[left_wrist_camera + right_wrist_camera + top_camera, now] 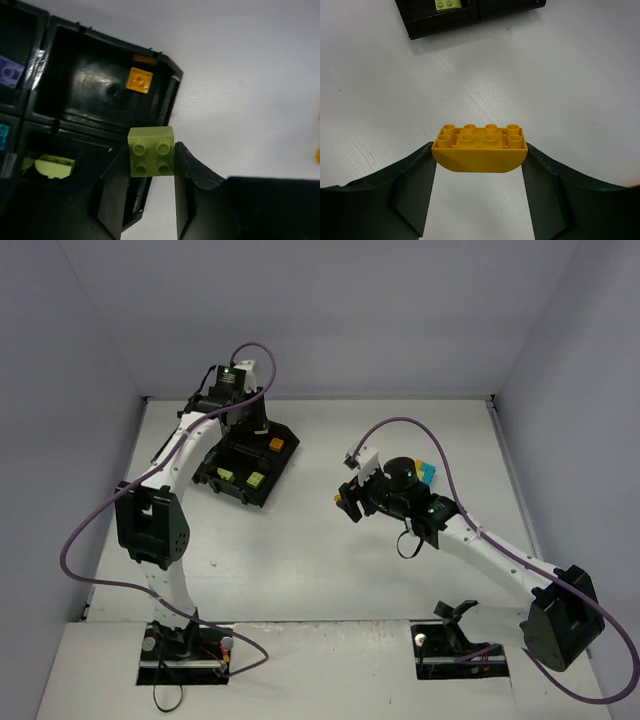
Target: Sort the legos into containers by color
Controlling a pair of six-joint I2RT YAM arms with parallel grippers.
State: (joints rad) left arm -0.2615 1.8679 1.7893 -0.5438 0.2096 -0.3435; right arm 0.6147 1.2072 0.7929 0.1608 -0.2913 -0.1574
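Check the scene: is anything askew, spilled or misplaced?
Only the tray stands out: it sits rotated, not square with the table. The left gripper pinches a yellow-green brick and the right gripper an orange brick, both squarely. Nothing looks spilled or damaged.

White matte table [330, 560], pale lavender walls [380, 310] enclosing it on three sides

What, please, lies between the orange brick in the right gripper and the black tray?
Nothing but bare table separates brick and tray, per the right wrist view.
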